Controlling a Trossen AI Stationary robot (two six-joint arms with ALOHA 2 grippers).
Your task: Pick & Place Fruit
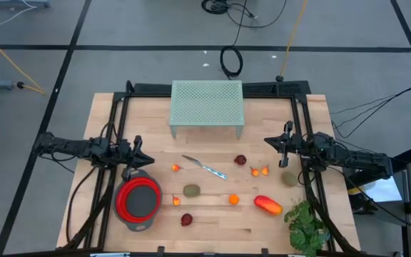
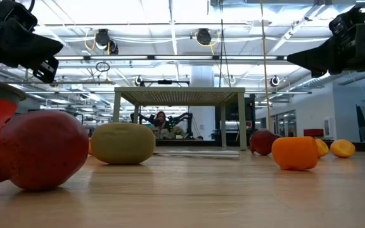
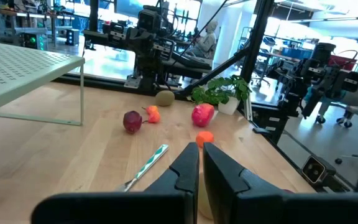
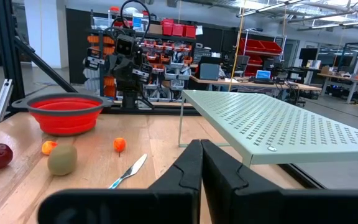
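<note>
The fruit lies spread over the wooden table: a dark red round piece (image 1: 240,160), tiny orange pieces (image 1: 176,168) (image 1: 254,171) (image 1: 233,199), an olive-brown oval (image 1: 191,190), a second oval (image 1: 289,178), another dark red piece (image 1: 186,219) and the longer red-orange piece (image 1: 267,205). My left gripper (image 1: 147,157) (image 3: 201,149) is shut and empty above the table's left side, just beyond the red bowl (image 1: 138,200). My right gripper (image 1: 267,141) (image 4: 199,146) is shut and empty above the right side, beyond the right-hand fruit.
A pale green perforated rack (image 1: 207,107) stands at the far middle. A thin silver knife (image 1: 205,168) lies in the middle. A green leafy plant (image 1: 307,225) stands at the near right corner. Black frame rails run along both table sides.
</note>
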